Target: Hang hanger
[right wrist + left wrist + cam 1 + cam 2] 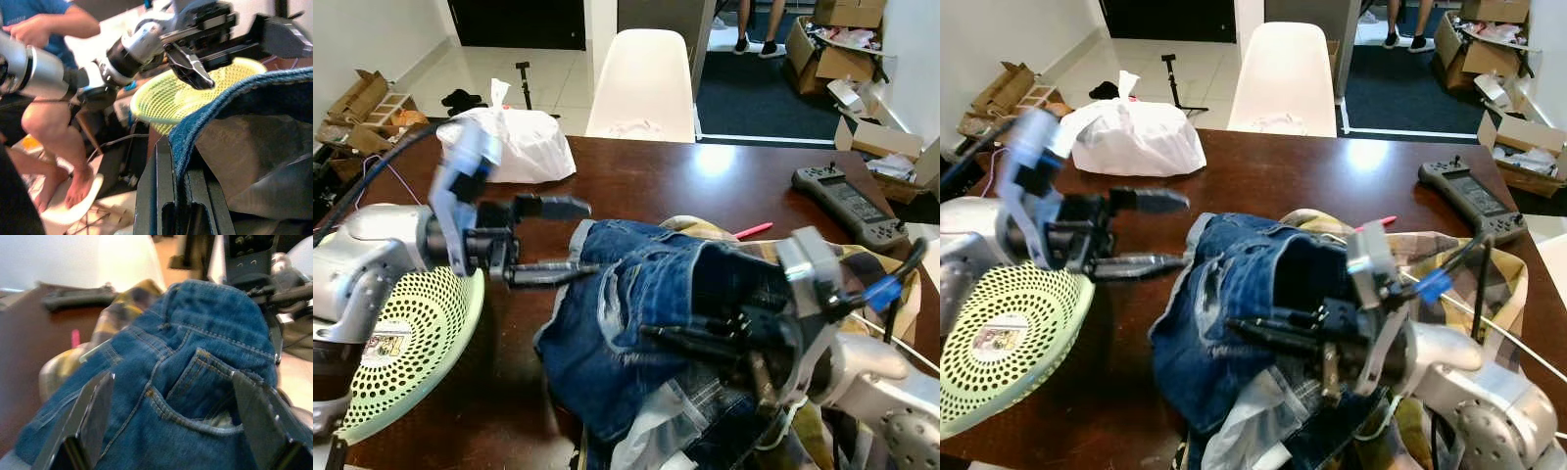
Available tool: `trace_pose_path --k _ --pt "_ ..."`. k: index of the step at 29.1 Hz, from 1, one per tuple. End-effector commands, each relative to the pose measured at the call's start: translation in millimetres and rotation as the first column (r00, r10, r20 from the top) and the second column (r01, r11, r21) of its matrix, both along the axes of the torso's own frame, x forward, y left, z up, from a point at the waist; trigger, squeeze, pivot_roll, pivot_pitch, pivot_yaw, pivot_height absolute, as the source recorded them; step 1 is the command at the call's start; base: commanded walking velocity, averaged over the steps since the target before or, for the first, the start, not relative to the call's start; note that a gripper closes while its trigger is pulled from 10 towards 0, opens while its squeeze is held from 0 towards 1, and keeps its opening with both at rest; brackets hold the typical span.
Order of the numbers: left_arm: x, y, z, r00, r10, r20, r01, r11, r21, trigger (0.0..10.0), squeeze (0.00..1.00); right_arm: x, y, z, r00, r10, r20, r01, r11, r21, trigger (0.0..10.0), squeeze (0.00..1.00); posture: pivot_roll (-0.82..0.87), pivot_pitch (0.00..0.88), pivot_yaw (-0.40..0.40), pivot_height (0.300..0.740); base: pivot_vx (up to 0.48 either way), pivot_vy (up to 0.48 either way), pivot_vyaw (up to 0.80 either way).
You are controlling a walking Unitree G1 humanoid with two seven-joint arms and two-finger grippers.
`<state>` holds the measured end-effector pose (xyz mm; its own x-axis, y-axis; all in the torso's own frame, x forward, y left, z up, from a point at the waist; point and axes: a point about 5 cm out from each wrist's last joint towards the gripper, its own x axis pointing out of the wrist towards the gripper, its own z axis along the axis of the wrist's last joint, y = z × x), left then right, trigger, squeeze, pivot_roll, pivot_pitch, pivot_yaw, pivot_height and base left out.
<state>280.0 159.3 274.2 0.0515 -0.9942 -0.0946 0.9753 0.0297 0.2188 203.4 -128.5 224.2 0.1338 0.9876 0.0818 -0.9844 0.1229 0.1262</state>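
1. Two grippers at work, both at the denim. My right gripper (651, 336) is clamped on the blue jeans (636, 323): in the right wrist view a fold of denim edge runs down between the two black fingers (146, 196), which are pressed together on it.
2. My left gripper (570, 236) is spread wide, one finger above the other, tips at the leg-hem end of the jeans. In the left wrist view its fingers (95, 411) stand either side of a back pocket; I cannot tell whether they touch the cloth.
3. Jeans: bunched in a heap on the dark wooden table (705, 191), waist opening facing right, toward my right gripper, lying on a yellow plaid cloth (1430, 255).
4. Hanger: I cannot make one out on the table.
5. Pale green perforated basket (411, 343): under my left arm, at the table's near left.
6. White plastic bag (524, 142): far left of the table.
7. Pink pen (754, 231): just beyond the plaid cloth.
8. Black handheld controller (850, 204): far right of the table.
9. White chair (641, 83): pushed in at the far edge.
10. Cardboard boxes (847, 44): on the floor, back right.
11. A person's bare legs (54, 142), seated, in the right wrist view.
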Motion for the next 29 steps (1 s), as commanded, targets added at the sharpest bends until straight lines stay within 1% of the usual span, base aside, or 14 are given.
trace_pose_path --k 1,4,5,8,9,12,14,20,21,22,23,25,26,29 --pt "-0.8 -0.9 -3.1 1.000 -0.028 0.000 0.028 0.999 0.034 10.0 0.00 -7.5 4.0 -0.8 0.999 0.043 0.011 -0.043 0.999 -0.027 0.0 0.00 -0.01 0.164 0.041 0.740 0.000 0.000 0.00" --pt "-0.5 -5.9 -1.1 0.998 -0.058 0.019 0.058 0.998 0.039 10.0 0.00 -9.1 4.5 -1.7 0.999 0.054 0.008 -0.054 0.998 -0.035 0.0 0.00 -0.01 0.164 0.041 0.740 0.000 0.000 0.00" --pt "4.3 -11.6 1.7 0.996 -0.056 0.072 0.053 0.997 0.047 10.0 0.00 -10.9 5.3 -1.9 0.998 0.068 0.006 -0.068 0.997 -0.042 0.0 0.00 -0.02 0.166 0.041 0.740 0.000 0.000 0.00" --pt "4.3 -11.6 1.7 0.996 -0.056 0.072 0.053 0.997 0.047 10.0 0.00 -10.9 5.3 -1.9 0.998 0.068 0.006 -0.068 0.997 -0.042 0.0 0.00 -0.02 0.166 0.041 0.740 0.000 0.000 0.00" --pt "12.8 -22.0 14.4 0.977 -0.110 0.182 0.095 0.991 0.090 10.0 0.00 -15.3 6.4 -2.4 0.995 0.097 0.001 -0.097 0.994 -0.059 0.0 0.00 -0.03 0.169 0.044 0.740 0.000 0.000 0.00" --pt "16.0 -26.1 20.8 0.962 -0.144 0.230 0.117 0.985 0.127 10.0 0.00 -16.6 6.9 -2.7 0.994 0.105 -0.002 -0.105 0.992 -0.064 0.0 0.00 -0.03 0.169 0.043 0.740 0.000 0.000 0.00" --pt "20.1 -32.4 27.6 0.932 -0.203 0.299 0.145 0.968 0.206 10.0 0.00 -18.2 7.7 -3.2 0.994 0.111 -0.005 -0.111 0.991 -0.070 0.0 0.00 -0.04 0.173 0.044 0.740 0.000 0.000 0.00" --pt "20.5 -36.1 28.4 0.918 -0.239 0.317 0.168 0.958 0.233 10.0 0.00 -18.6 8.0 -3.5 0.994 0.114 -0.006 -0.114 0.991 -0.072 0.0 0.00 -0.04 0.174 0.043 0.740 0.000 0.000 0.00" --pt "14.5 -43.1 30.2 0.899 -0.312 0.307 0.242 0.939 0.245 10.0 0.00 -19.0 8.6 -3.6 0.993 0.118 -0.006 -0.118 0.990 -0.074 0.0 0.00 -0.04 0.177 0.041 0.740 0.000 0.000 0.00" --pt "14.5 -43.1 30.2 0.899 -0.312 0.307 0.242 0.939 0.245 10.0 0.00 -19.0 8.6 -3.6 0.993 0.118 -0.006 -0.118 0.990 -0.074 0.0 0.00 -0.04 0.177 0.041 0.740 0.000 0.000 0.00" --pt "7.8 -50.4 31.6 0.878 -0.380 0.290 0.317 0.917 0.243 10.0 0.00 -19.1 9.2 -3.6 0.993 0.121 -0.006 -0.121 0.990 -0.077 0.0 0.00 -0.04 0.178 0.041 0.740 0.000 0.000 0.00" --pt "7.8 -50.4 31.6 0.878 -0.380 0.290 0.317 0.917 0.243 10.0 0.00 -19.1 9.2 -3.6 0.993 0.121 -0.006 -0.121 0.990 -0.077 0.0 0.00 -0.04 0.178 0.041 0.740 0.000 0.000 0.00" --pt "3.1 -56.8 32.4 0.858 -0.432 0.278 0.375 0.897 0.234 10.0 0.00 -19.2 9.9 -3.5 0.992 0.123 -0.005 -0.123 0.989 -0.079 0.0 0.00 -0.04 0.180 0.042 0.740 0.000 0.000 0.00" --pt "-0.8 -62.3 33.3 0.843 -0.468 0.264 0.421 0.881 0.217 10.0 0.00 -19.1 10.5 -3.3 0.992 0.124 -0.004 -0.124 0.989 -0.080 0.0 0.00 -0.04 0.180 0.042 0.740 0.000 0.000 0.00"
